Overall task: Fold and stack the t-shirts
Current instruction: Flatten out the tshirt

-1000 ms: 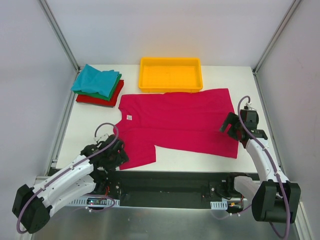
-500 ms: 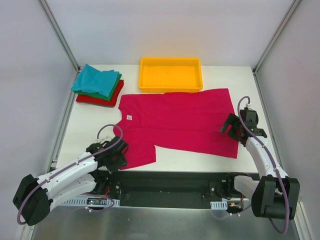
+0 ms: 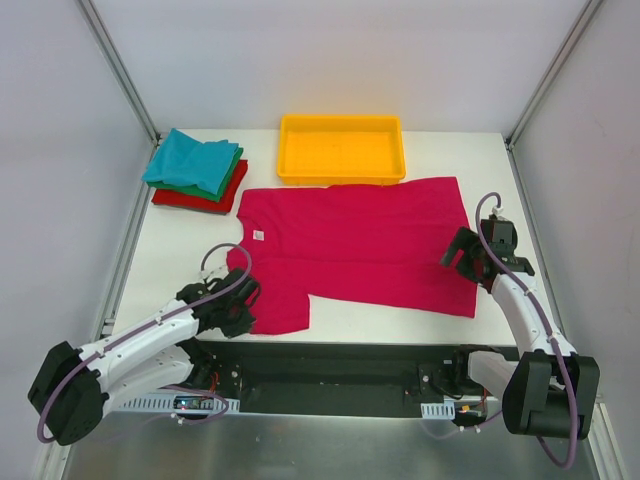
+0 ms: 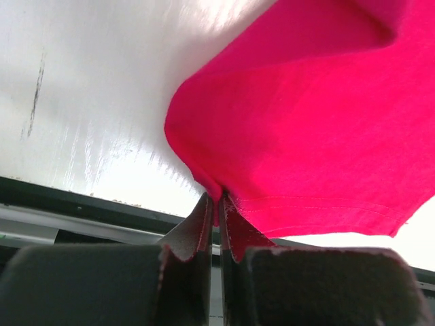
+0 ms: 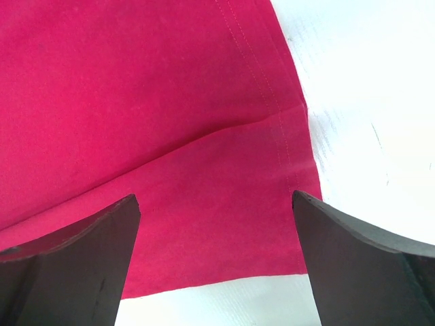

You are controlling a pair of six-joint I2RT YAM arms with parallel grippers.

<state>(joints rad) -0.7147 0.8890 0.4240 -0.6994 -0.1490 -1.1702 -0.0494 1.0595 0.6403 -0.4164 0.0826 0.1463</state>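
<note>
A magenta-pink t-shirt (image 3: 360, 245) lies spread flat across the middle of the table, a small white neck label (image 3: 259, 236) at its left. My left gripper (image 3: 243, 308) is shut on the near corner of its left sleeve (image 4: 217, 190), the cloth pinched between the fingertips (image 4: 204, 210). My right gripper (image 3: 462, 262) hovers open over the shirt's near right hem corner (image 5: 299, 258), nothing between its fingers (image 5: 346, 251). Folded teal (image 3: 190, 160), green (image 3: 232, 172) and red (image 3: 200, 198) t-shirts sit stacked at the back left.
A yellow plastic tray (image 3: 342, 176) stands at the back centre, just behind the pink shirt. The table's near edge (image 3: 380, 335) runs in front of both grippers. Frame posts rise at the back corners.
My left gripper closed on the sleeve corner. The right gripper barely shifted and stayed open.
</note>
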